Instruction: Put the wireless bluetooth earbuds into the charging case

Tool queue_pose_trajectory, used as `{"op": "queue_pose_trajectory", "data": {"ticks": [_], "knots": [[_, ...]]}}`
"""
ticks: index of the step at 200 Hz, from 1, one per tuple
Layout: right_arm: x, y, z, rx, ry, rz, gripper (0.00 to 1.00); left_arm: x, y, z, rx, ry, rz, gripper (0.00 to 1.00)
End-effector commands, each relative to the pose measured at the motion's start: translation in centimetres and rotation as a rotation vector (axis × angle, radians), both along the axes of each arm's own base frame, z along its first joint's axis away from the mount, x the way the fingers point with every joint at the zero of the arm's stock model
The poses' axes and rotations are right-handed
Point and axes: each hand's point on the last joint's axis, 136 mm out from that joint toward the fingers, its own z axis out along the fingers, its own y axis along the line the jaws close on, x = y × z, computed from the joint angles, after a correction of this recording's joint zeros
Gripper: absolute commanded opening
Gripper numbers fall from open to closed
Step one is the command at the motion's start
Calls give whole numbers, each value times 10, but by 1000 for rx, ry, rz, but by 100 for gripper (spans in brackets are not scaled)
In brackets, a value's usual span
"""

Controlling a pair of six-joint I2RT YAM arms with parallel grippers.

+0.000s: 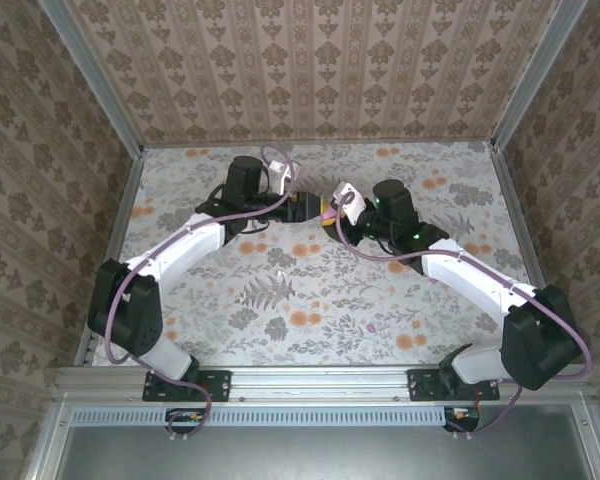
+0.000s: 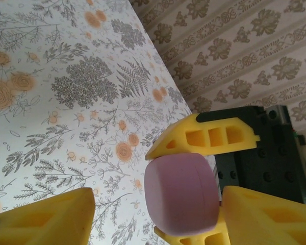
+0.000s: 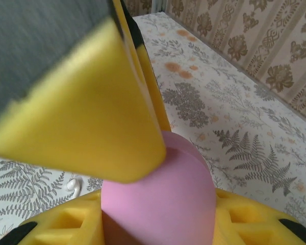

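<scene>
R gripper (image 3: 148, 204) clamps pink charging case (image 3: 183, 178) above table (image 3: 234, 127); L gripper (image 2: 155, 214) jaws spread round it, no grip. Case looks shut; tiny white earbud (image 3: 74, 185) lies on table, so insertion prob. all left.

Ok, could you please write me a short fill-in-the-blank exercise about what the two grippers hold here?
1. The rounded object between the grippers is ____ in colour.
2. The right gripper clamps it between fingers of ____ colour.
3. The left gripper, facing it, has its jaws ____.
4. The table is printed with grey ferns and ____ flowers.
Missing words: pink, yellow, open, orange.
</scene>
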Motion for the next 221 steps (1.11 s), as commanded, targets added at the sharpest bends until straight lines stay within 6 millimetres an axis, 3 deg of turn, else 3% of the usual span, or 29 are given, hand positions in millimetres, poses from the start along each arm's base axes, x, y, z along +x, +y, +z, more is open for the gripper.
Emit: {"op": "queue_pose_trajectory", "data": {"ticks": [1,58,161,181,221], "knots": [[-7,6,12,25,-39,41,36,-3,-8,7,-12,13,-35,64],[-4,5,13,23,-45,23,36,-5,-18,7,-6,12,-58,47],[6,-5,20,17,-63,-60,41,-7,-17,10,3,20,-64,16],[0,-6,30,54,-73,-63,49,0,-12,20,-19,13,-14,12],[-20,-17,60,270,-177,-20,64,18,9,61,-197,53,122,11]]}}
